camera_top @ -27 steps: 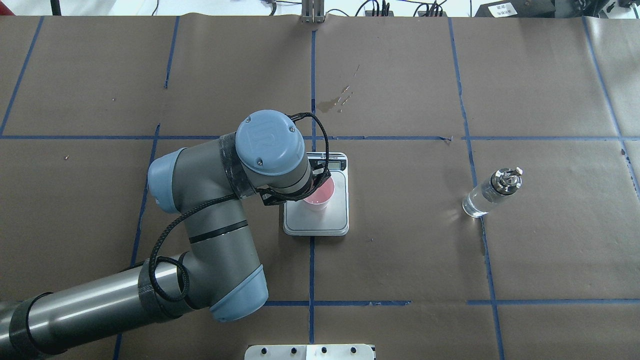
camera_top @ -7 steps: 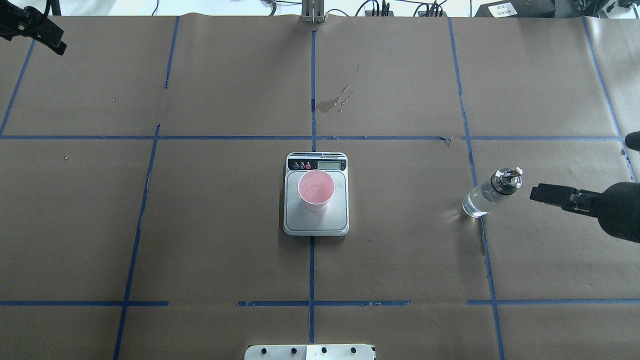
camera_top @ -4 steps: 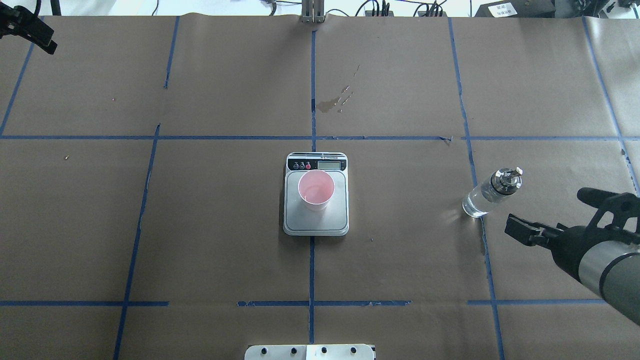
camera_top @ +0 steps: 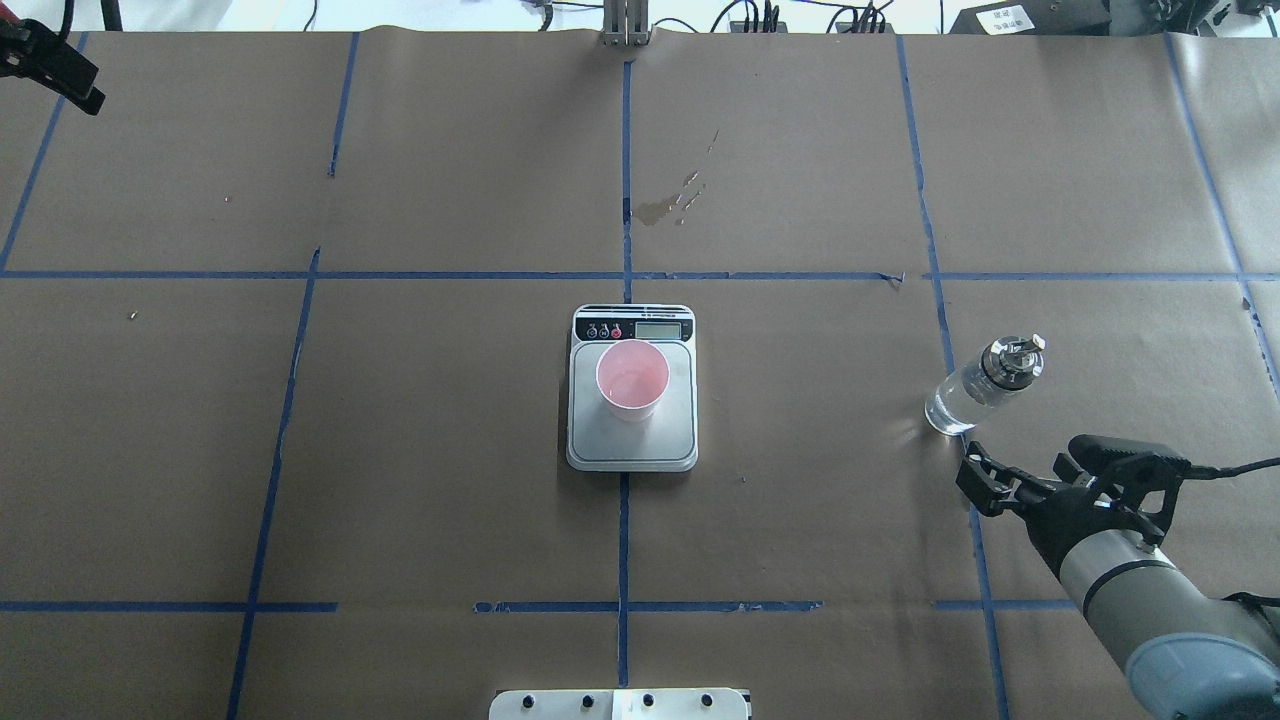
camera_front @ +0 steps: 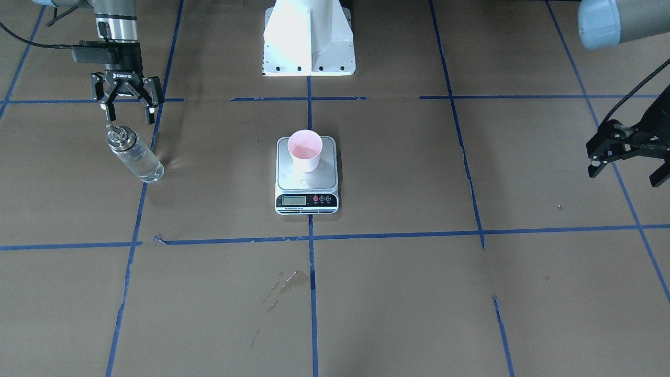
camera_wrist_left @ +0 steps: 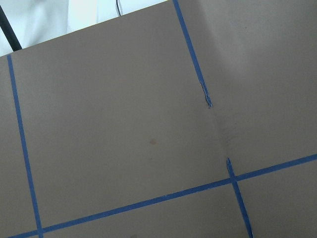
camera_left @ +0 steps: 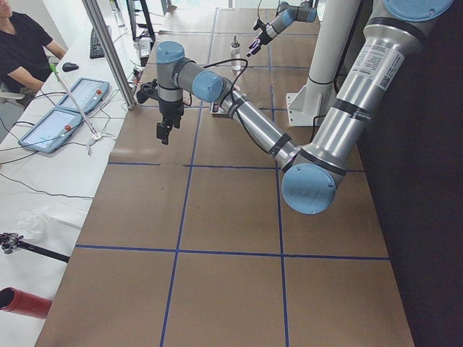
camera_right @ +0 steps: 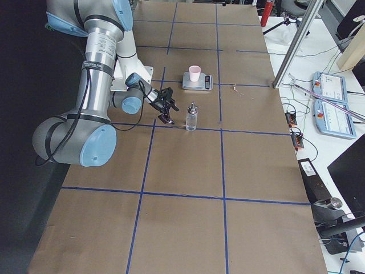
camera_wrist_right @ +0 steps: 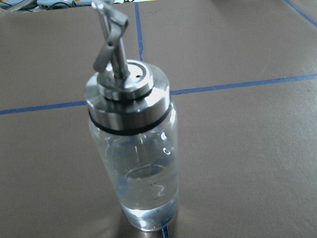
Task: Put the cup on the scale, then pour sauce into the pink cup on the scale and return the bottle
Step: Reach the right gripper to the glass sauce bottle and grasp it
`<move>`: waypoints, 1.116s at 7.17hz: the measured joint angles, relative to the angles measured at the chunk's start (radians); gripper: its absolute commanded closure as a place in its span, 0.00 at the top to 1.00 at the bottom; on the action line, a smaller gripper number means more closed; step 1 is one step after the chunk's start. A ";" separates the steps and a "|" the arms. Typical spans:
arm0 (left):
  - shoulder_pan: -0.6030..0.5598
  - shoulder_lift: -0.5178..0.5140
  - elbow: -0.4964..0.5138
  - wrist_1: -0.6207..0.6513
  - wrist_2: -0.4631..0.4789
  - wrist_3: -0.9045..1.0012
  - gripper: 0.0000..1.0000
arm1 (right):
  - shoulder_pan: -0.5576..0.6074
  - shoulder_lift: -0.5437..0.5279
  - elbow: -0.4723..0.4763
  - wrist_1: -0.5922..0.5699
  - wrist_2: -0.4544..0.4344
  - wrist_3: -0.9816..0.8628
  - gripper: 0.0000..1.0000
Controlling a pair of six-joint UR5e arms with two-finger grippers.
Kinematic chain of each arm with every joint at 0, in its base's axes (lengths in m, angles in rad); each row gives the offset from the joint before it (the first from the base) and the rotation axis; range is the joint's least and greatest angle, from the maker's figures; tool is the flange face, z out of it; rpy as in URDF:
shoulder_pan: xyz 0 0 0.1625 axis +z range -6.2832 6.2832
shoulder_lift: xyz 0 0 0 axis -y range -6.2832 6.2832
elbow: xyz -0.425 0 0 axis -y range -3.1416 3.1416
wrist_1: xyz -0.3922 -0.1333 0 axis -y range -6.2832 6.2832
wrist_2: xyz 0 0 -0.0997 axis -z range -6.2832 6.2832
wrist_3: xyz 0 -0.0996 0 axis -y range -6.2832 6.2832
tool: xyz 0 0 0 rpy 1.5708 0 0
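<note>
The pink cup (camera_top: 632, 380) stands upright on the silver-grey scale (camera_top: 632, 447) at the table's middle; both also show in the front view, cup (camera_front: 305, 149) and scale (camera_front: 306, 181). The clear glass bottle (camera_top: 985, 385) with metal spout stands upright on the robot's right, holding clear sauce (camera_wrist_right: 148, 193). My right gripper (camera_front: 130, 118) is open and empty, just on the robot's side of the bottle (camera_front: 133, 155), not touching it. In the overhead view the right gripper (camera_top: 1022, 468) points at the bottle. My left gripper (camera_front: 625, 173) is open and empty, far out to the left.
A dried stain (camera_top: 665, 205) marks the brown paper beyond the scale. The white robot base plate (camera_front: 309, 42) sits at the near edge. Blue tape lines cross the table. An operator (camera_left: 22, 43) sits at a side desk with tablets.
The left arm has let go of the cup on the scale and drawn back to the far left. The right arm came in and swung round to the bottle's near side, gripper open.
</note>
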 measured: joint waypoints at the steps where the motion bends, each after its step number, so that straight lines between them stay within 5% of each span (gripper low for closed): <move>1: 0.000 0.000 0.006 -0.003 0.000 0.000 1.00 | -0.001 0.019 -0.034 0.005 -0.035 0.000 1.00; 8: 0.002 -0.008 0.018 -0.008 -0.002 -0.010 1.00 | 0.000 0.096 -0.155 0.006 -0.114 -0.006 1.00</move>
